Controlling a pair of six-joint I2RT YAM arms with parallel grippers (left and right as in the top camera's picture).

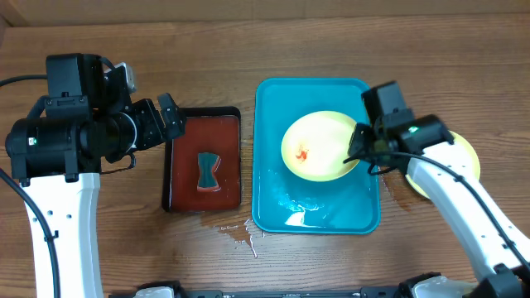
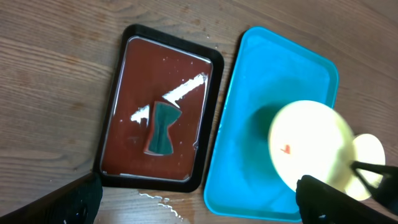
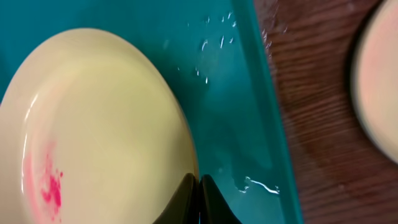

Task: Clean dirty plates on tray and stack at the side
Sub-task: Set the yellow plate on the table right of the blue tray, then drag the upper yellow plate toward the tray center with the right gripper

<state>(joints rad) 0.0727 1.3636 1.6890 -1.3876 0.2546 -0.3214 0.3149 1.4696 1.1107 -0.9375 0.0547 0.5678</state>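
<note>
A pale yellow-green plate [image 1: 319, 146] with a red smear is held tilted above the teal-blue tray [image 1: 273, 190]. My right gripper [image 1: 358, 151] is shut on the plate's right rim; the right wrist view shows its fingers [image 3: 199, 190] pinching the plate's edge [image 3: 99, 124] over the tray [image 3: 230, 93]. Another pale plate [image 1: 464, 161] lies on the table right of the tray, partly hidden by the right arm. My left gripper [image 1: 170, 116] is open and empty, high above the black tray. The left wrist view shows the plate [image 2: 308, 146] and the tray [image 2: 249, 124].
A smaller black tray with a reddish-brown inside [image 1: 186, 178] stands left of the teal tray and holds a dark teal sponge [image 1: 208, 170]. Water droplets [image 1: 240, 234] lie on the wooden table in front of the trays. Water also pools in the teal tray.
</note>
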